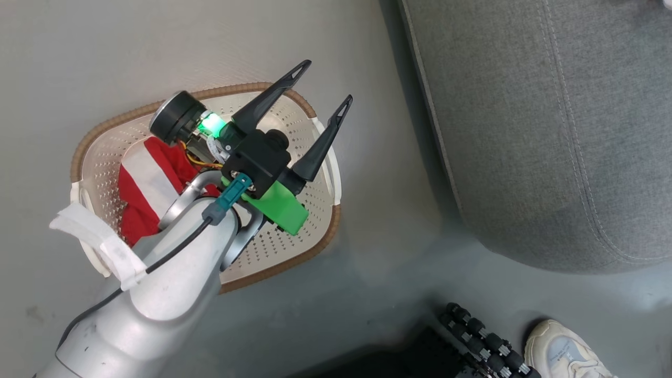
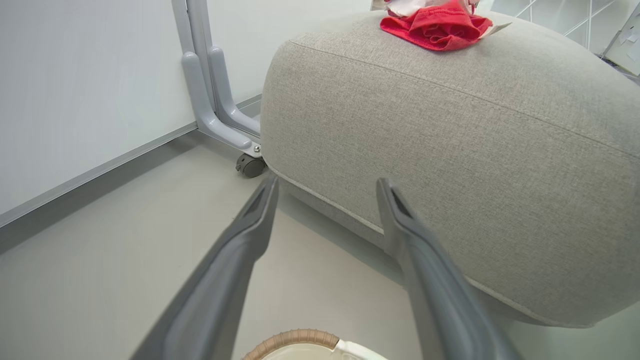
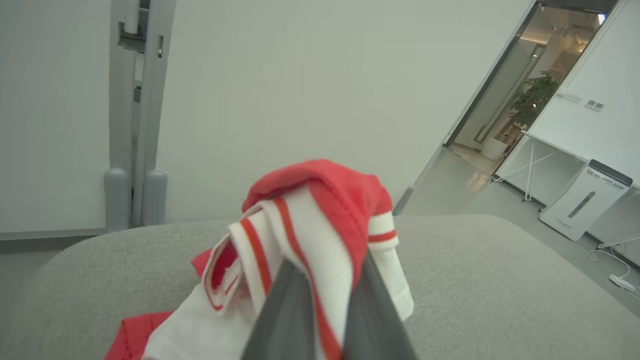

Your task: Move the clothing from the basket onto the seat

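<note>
One piece of clothing (image 1: 144, 181), red with a broad white stripe, lies in the cream basket (image 1: 105, 128) on the floor. My left gripper (image 1: 325, 84) hangs open over the basket's right half, holding nothing. In the left wrist view its fingers (image 2: 250, 235) point past the basket rim (image 2: 295, 340) toward the side of the grey seat (image 2: 450, 150), and a red garment (image 2: 440, 27) sits on top of that seat. My right gripper (image 3: 327, 280) is shut on this red-and-white clothing (image 3: 310, 210), bunched just above the seat (image 3: 475, 280).
The seat (image 1: 525, 131) fills the right of the head view, with a strip of floor between it and the basket. A person's white shoe (image 1: 562, 352) stands at the bottom right beside a dark robot part (image 1: 472, 336). A board stand on casters (image 2: 250, 165) is left of the seat.
</note>
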`<state>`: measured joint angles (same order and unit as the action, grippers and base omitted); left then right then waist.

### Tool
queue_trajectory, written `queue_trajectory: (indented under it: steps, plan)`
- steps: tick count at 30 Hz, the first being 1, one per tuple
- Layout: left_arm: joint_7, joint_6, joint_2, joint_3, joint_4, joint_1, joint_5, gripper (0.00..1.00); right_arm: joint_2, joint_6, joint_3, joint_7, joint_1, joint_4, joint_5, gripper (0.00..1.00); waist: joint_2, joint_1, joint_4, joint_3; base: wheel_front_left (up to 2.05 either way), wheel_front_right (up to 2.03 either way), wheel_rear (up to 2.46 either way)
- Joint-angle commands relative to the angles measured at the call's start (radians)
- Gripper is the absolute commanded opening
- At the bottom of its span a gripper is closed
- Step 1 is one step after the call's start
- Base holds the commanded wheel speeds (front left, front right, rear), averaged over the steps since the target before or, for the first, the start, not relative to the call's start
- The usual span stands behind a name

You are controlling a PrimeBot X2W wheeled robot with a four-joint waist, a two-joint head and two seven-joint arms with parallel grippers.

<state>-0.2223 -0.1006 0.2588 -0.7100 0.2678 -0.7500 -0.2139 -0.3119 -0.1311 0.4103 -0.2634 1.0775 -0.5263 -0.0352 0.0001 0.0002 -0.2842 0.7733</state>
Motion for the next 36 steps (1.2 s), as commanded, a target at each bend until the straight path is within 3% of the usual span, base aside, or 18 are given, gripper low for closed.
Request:
queue_trajectory:
  steps: [1, 14, 15, 16, 17, 28, 36]
  plan:
    - [0.0, 0.005, 0.007, 0.001, -0.003, -0.012, -0.001, 1.0, 0.006, 0.001, 0.008, -0.002, -0.026, -0.016, -0.009, 0.0, -0.0001, -0.0002, 0.004, 0.004, 0.0, 0.0, 0.0]
    - [-0.009, 0.014, 0.014, 0.001, 0.008, -0.019, -0.016, 1.0, 0.099, 0.001, 0.034, -0.002, -0.162, -0.128, 0.005, 0.0, -0.0001, -0.0002, 0.013, -0.011, 0.0, 0.0, 0.0]
    - [-0.011, 0.016, 0.015, 0.002, 0.008, -0.016, -0.018, 1.0, 0.103, 0.001, 0.033, -0.002, -0.168, -0.126, 0.007, 0.35, -0.0001, -0.0002, 0.012, -0.017, 0.0, 0.0, 0.0]
    - [-0.012, 0.019, 0.016, 0.003, 0.008, -0.013, -0.019, 1.0, 0.107, 0.001, 0.036, -0.002, -0.172, -0.122, 0.013, 0.85, -0.0001, -0.0002, 0.012, -0.025, 0.0, 0.0, 0.0]
    - [-0.015, 0.022, 0.017, 0.006, 0.01, -0.007, -0.021, 1.0, 0.112, 0.001, 0.037, -0.002, -0.18, -0.114, 0.02, 1.0, -0.0001, -0.0002, 0.011, -0.037, 0.0, 0.0, 0.0]
    - [-0.044, 0.053, -0.023, 0.039, 0.043, 0.098, -0.071, 1.0, 0.105, 0.001, -0.015, -0.002, -0.402, 0.045, 0.032, 1.0, -0.0001, -0.0002, 0.047, -0.228, 0.0, 0.0, 0.0]
    - [-0.043, 0.08, -0.035, 0.155, 0.001, 0.223, -0.099, 1.0, 0.131, 0.001, -0.123, -0.002, -0.565, 0.19, 0.07, 1.0, -0.0001, -0.0002, 0.103, -0.36, 0.0, 0.0, 0.0]
